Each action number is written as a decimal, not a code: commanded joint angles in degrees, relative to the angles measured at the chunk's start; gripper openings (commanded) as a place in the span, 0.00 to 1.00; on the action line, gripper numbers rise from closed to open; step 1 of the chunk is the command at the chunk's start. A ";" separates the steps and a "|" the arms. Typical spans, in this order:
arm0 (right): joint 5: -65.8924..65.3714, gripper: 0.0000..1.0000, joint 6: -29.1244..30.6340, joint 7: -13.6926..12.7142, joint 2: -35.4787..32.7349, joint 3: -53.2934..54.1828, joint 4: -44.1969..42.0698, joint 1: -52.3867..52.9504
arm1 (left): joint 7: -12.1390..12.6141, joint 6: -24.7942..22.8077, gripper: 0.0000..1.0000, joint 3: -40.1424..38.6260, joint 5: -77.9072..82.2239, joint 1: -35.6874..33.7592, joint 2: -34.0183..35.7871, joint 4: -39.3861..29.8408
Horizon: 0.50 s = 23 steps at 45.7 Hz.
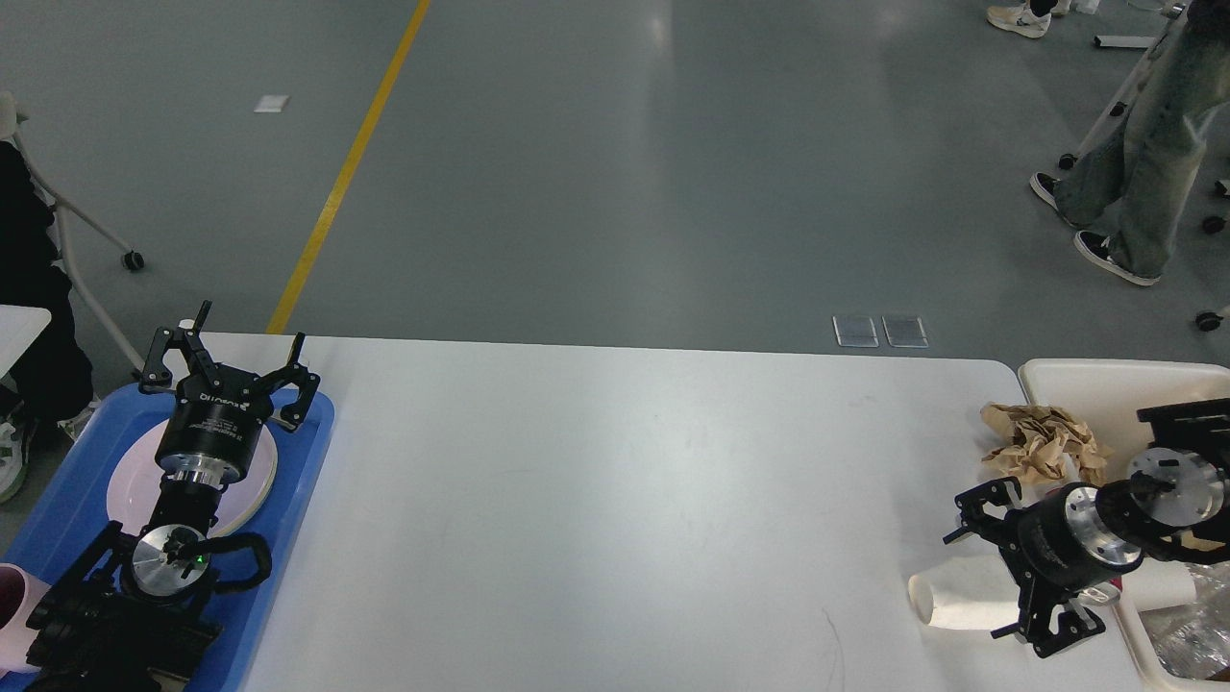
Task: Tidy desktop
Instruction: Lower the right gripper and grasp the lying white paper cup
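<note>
Head view showed the right gripper [999, 567] spread open, its fingers straddling a white paper cup [961, 601] that lay on its side near the right end of the desktop [615, 500]. The cup's long axis ran roughly left to right, its open mouth facing left, and it sat just under and before that gripper, so the right arm was plainly the nearer one. A crumpled brown paper wad [1043, 440] lay just beyond, beside the cream bin [1105, 380]. The left gripper [226, 370] hung open and empty over the plate [255, 481] in the blue tray [288, 509], well apart from the cup. The desktop looked smooth, white and mostly bare.
</note>
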 commanded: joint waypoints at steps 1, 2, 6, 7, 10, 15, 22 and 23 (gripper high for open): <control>0.04 1.00 -2.88 -0.01 3.01 2.91 -6.50 -5.90 | 0.00 -0.05 0.96 0.00 -0.02 0.01 -0.07 0.00; 0.04 1.00 -3.32 -0.01 3.27 3.44 -7.55 -6.78 | 0.00 -0.05 0.96 0.00 0.06 0.01 0.02 0.00; 0.04 1.00 -3.41 0.08 3.80 6.07 -10.19 -9.59 | 0.00 -0.04 0.96 0.00 -0.02 0.01 0.02 0.00; -0.05 1.00 -3.41 0.08 3.89 6.60 -10.55 -10.21 | 0.00 -0.05 0.96 0.00 -0.02 0.01 0.02 0.00; -0.14 1.00 -3.76 0.08 4.24 7.48 -12.30 -12.14 | 0.00 -0.05 0.96 0.00 0.06 0.01 0.02 0.00; -0.14 0.99 -3.85 0.08 6.61 7.93 -16.34 -14.78 | 0.00 0.04 0.96 0.00 -0.02 0.01 -0.07 0.00; -0.14 0.92 -3.94 0.16 7.76 7.93 -18.11 -15.66 | 0.00 -0.04 0.96 0.00 -0.02 0.01 0.02 0.00; -0.14 0.90 -3.94 0.16 7.76 7.93 -18.11 -15.66 | 0.00 -0.05 0.96 0.00 -0.02 0.01 0.02 0.00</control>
